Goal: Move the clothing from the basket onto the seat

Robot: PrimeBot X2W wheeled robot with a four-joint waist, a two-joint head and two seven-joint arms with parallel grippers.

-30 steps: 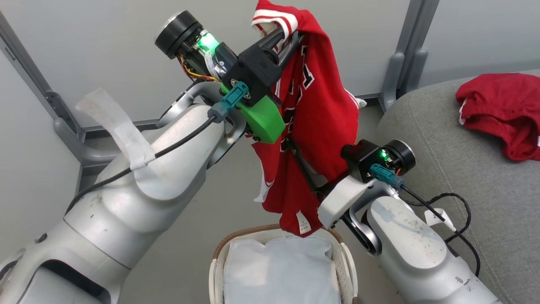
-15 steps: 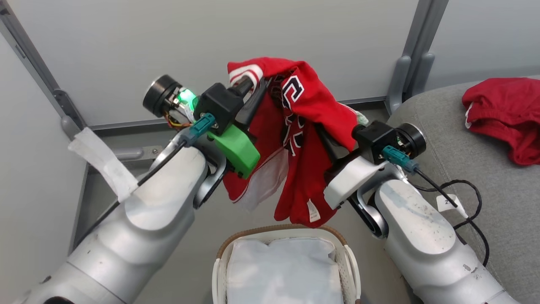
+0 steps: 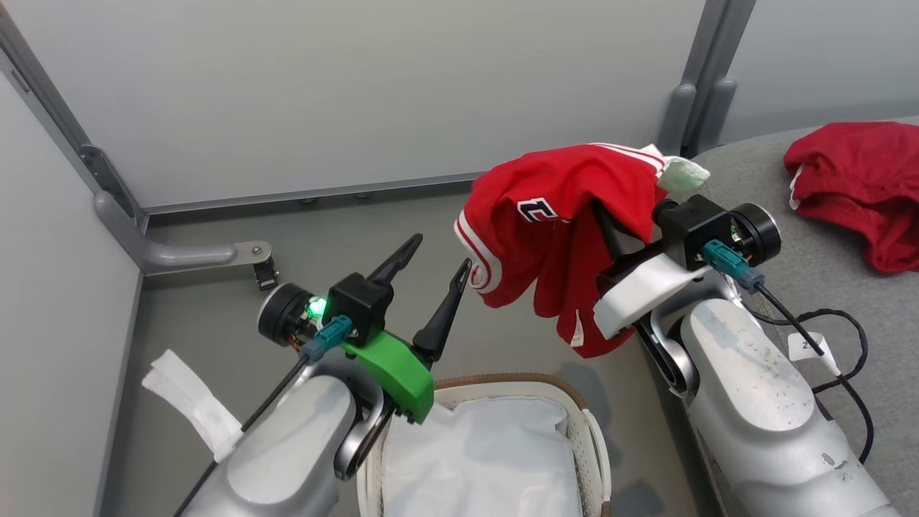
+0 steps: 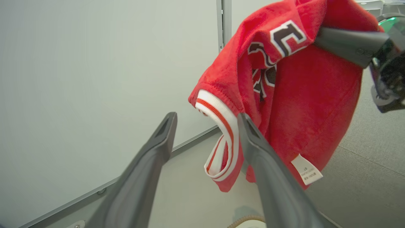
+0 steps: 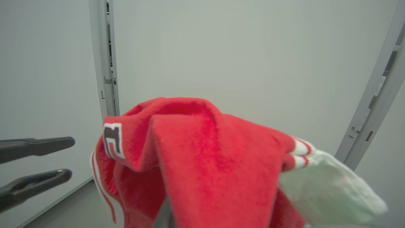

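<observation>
Head view: a red, white-trimmed fabric jersey (image 3: pixel 567 215) drapes the right gripper (image 3: pixel 609 231), hiding its fingers' state. The left gripper (image 3: pixel 441 253) gapes empty just beside it.

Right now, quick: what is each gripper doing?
Left gripper: open, holding nothing.
Right gripper: closed on the jersey, which hangs from it; its fingertips are buried in the cloth.

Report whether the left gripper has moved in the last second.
Yes. The left gripper has let go of the jersey and dropped, now open, from high above the basket to just above its rim.
</observation>
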